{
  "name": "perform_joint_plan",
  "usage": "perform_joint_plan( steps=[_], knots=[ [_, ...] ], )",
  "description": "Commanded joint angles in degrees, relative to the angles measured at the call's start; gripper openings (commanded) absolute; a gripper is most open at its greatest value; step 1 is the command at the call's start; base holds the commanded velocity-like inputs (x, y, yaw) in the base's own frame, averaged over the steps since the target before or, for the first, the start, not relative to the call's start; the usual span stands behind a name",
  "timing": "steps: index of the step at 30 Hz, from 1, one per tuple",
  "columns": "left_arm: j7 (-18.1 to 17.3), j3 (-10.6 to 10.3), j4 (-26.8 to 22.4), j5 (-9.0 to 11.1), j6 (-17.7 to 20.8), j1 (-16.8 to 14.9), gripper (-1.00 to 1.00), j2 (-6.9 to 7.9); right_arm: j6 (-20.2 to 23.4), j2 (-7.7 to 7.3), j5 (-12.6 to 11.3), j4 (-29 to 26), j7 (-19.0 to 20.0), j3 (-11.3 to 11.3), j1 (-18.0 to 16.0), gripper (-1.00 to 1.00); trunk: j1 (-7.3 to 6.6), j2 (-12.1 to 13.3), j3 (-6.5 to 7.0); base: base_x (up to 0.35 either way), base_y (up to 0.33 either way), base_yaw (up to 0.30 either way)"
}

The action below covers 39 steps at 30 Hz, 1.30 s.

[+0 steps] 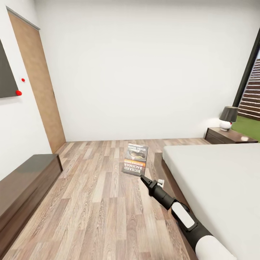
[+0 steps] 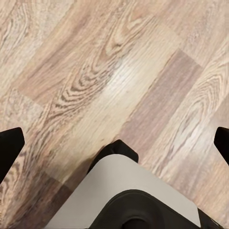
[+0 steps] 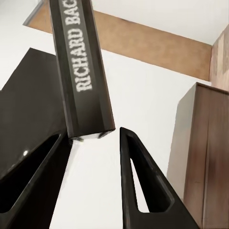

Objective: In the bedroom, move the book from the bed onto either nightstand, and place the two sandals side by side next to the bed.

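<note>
The book, dark with an orange band and white "RICHARD BACHMAN" lettering, hangs tilted above the wood floor just off the bed's foot corner. My right gripper reaches out from the lower right and grips the book's near edge. In the right wrist view its two black fingers close around the end of the book's spine. The bed with its light-grey mattress lies at the right. A nightstand stands beyond the bed at the far right. My left gripper hangs open over bare floor. The sandals are out of view.
A long low dark bench runs along the left wall. A wooden door is at the back left. A black-shaded lamp stands on the nightstand, with a dark-framed window behind it. Wood floor lies between bench and bed.
</note>
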Motion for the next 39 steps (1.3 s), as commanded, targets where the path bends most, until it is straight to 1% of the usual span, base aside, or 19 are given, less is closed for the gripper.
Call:
perform_joint_plan(
  steps=[1,2,7,12,25,39],
  knots=[
    [-0.5,0.4,0.1,0.0,0.0,0.0,1.0,0.34,0.2,-0.01,-0.9,-0.3,0.3,-0.1,-0.4,-1.0,0.0,0.0,-0.07,0.0,0.0,0.0],
    [-0.5,0.4,0.1,0.0,0.0,0.0,1.0,0.67,0.2,-0.01,-0.9,-0.7,0.7,-0.5,-0.7,-1.0,0.0,0.0,-0.07,0.0,0.0,0.0],
    [-0.5,0.4,0.1,-0.1,-0.1,0.0,1.0,0.74,0.2,0.18,-0.7,-2.4,2.3,-2.2,-2.4,-1.0,0.0,0.0,-0.07,0.0,0.0,0.0],
    [-0.4,0.4,0.1,-0.1,0.0,0.0,1.0,0.54,-0.7,-0.17,-0.4,-3.9,2.4,-2.2,-4.0,-1.0,0.0,0.0,-0.07,0.0,0.0,0.0],
    [-0.4,0.3,0.1,-0.2,0.0,0.0,1.0,0.53,-1.3,-0.94,-0.1,-3.7,3.0,-2.0,-8.2,-1.0,0.0,0.0,-0.07,0.0,0.0,0.0],
    [-0.4,0.3,0.1,-0.2,0.0,0.0,1.0,0.84,-1.4,-0.61,0.2,-3.7,3.0,-1.7,-8.4,-1.0,0.0,0.0,-0.07,0.0,0.0,0.0]
  ],
)
